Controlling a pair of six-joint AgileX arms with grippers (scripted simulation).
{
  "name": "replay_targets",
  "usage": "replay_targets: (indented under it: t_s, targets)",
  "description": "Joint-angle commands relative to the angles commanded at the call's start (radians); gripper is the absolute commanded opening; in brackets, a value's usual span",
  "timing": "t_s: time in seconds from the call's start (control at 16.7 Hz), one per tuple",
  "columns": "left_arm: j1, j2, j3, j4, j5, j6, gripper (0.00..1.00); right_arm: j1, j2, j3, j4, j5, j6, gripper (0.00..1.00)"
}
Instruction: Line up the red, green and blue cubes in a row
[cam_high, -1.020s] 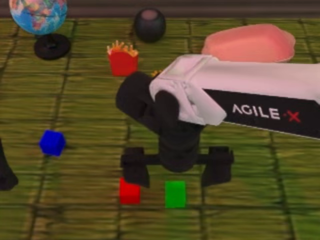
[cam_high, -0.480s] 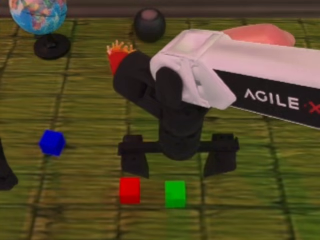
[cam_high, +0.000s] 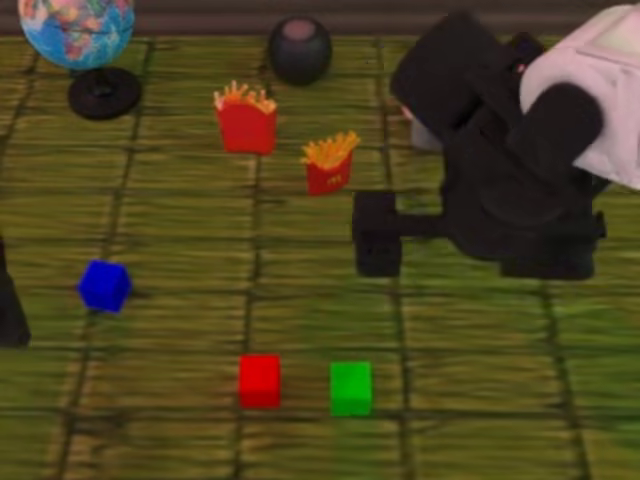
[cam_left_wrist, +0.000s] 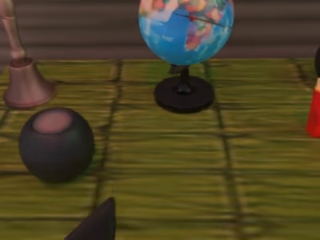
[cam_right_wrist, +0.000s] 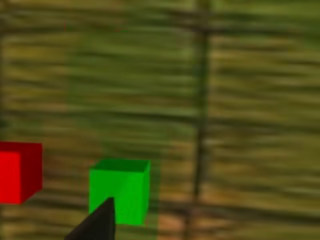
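Two red cartons (cam_high: 246, 122) (cam_high: 328, 170) hold yellow fries. On the tabletop (cam_high: 480, 400), red cube (cam_high: 259, 381) and green cube (cam_high: 351, 388) sit near each other; blue cube (cam_high: 104, 285) lies well left. Right gripper (cam_high: 465, 247), fingers apart and empty, hangs above them to the right. Left arm (cam_high: 10, 305) sits at the left edge.

Matte plain cubes (cam_high: 259, 381) rest on a rough woven bamboo-like mat (cam_high: 480, 400).

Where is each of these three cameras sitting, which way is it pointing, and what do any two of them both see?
Top view: above the table, looking down on the red cube, green cube and blue cube; the right arm shows.
Left wrist view: low, facing the globe and black ball; one dark fingertip shows.
Right wrist view: angled down at the green and red cubes; a fingertip shows.
Shared: top and right wrist views both show those two cubes.
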Motion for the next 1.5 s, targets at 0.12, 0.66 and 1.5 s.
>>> replay_targets:
  t_s: [0.12,0.66,1.5]
  targets:
    - [-0.014,0.171,0.124,-0.091,-0.001,0.007,1.0,-0.075,-0.189,-0.138,0.087,0.028,-0.08,1.0]
    - [-0.088,1.038,0.707,-0.56,-0.003,0.044,1.0,-0.47,-1.136,-0.91,0.568,0.037,-0.475,1.0]
    - [-0.145,1.601,1.147,-0.873,0.0,0.069,1.0,-0.72,-1.661,-1.377,0.998,-0.113,-0.703,1.0]
